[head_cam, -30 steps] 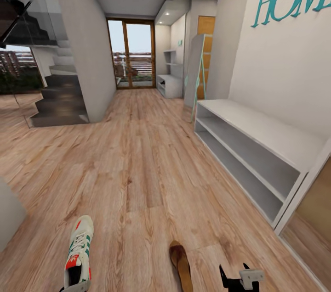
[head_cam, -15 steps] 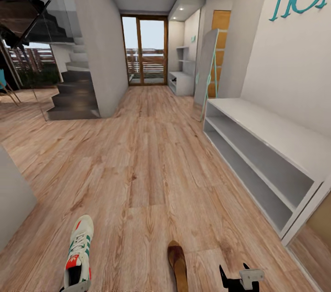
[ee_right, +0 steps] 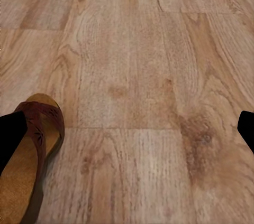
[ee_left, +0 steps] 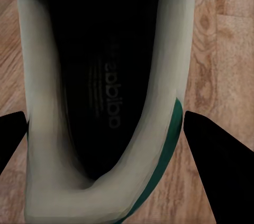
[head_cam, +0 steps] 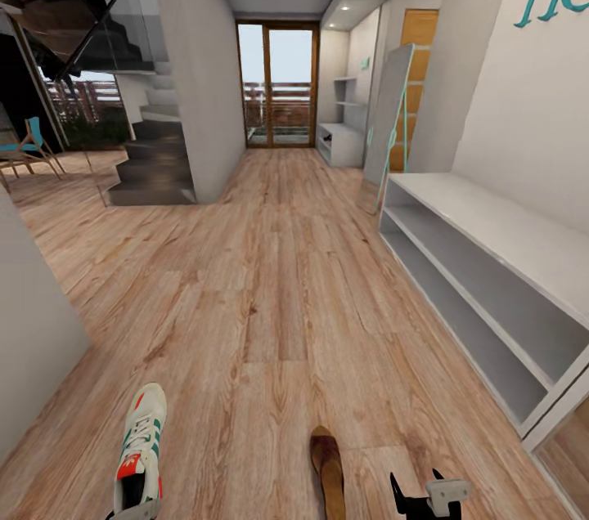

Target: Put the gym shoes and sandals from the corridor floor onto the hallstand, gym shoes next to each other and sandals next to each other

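The corridor floor (head_cam: 270,316), light wood-grain planking, runs from the robot toward a glazed door (head_cam: 276,87) at the far end, with a dark staircase (head_cam: 151,164) on the left. Along the right wall stands a plain low white bench-cabinet (head_cam: 491,283) with open shelves and nothing on it; the hallstand (head_cam: 343,136), a pale grey stepped unit with wall shelves above, sits well down the corridor beside the door. At the near edge of the head view a gym shoe (head_cam: 141,455) sits at the left gripper (ee_left: 103,145), whose dark fingers flank the shoe's heel collar in the left wrist view; the jaws appear closed against the shoe, though firm contact cannot be confirmed. One sandal (head_cam: 328,471) lies flat on the floor just beside the right gripper (head_cam: 427,497); in the right wrist view its two fingers stand wide apart with bare planks between them and nothing held. The second shoe and second sandal are not identified here. Assessed risks: the shoe, apparently pinched only at the soft heel rim, may rotate or slip out during travel to the distant hallstand; the nearer white cabinet may be mistaken for the target unit; the base may run over or push the sandal lying close ahead.
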### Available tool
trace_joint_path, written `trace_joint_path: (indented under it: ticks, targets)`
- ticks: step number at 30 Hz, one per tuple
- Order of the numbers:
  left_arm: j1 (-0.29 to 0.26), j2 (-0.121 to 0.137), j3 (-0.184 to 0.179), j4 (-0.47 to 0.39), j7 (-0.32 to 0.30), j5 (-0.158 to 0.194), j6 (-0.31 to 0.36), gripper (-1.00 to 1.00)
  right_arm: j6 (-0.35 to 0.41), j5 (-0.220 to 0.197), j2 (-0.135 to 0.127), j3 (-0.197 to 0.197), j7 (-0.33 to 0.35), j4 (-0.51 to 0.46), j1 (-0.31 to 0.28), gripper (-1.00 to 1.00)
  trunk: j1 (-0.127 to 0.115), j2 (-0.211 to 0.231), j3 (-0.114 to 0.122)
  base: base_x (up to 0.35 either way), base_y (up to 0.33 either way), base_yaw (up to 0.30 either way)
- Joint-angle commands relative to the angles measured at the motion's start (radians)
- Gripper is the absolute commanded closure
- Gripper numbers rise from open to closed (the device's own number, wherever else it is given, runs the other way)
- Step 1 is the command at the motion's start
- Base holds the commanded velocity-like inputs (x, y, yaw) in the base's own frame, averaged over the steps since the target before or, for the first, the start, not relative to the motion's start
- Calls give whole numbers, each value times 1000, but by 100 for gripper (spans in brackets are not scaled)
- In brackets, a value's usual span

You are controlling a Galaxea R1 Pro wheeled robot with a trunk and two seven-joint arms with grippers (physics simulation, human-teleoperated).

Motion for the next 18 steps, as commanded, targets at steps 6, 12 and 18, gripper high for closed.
trace_joint_path:
  ticks: [6,12,18]
  targets:
    - [-1,0,-1,1,1,2,-3,100,-3,-13,-1,5,4,-3,-1,-100,0,0,-1,0,0,14]
    - [-1,0,-1,-1,1,2,-3,100,-3,-14,1,5,4,-5,-1,-100,0,0,-1,0,0,1]
    - [-1,0,-1,-1,1,2,-3,100,-3,-14,0,3,4,-5,-1,-100,0,0,-1,0,0,0]
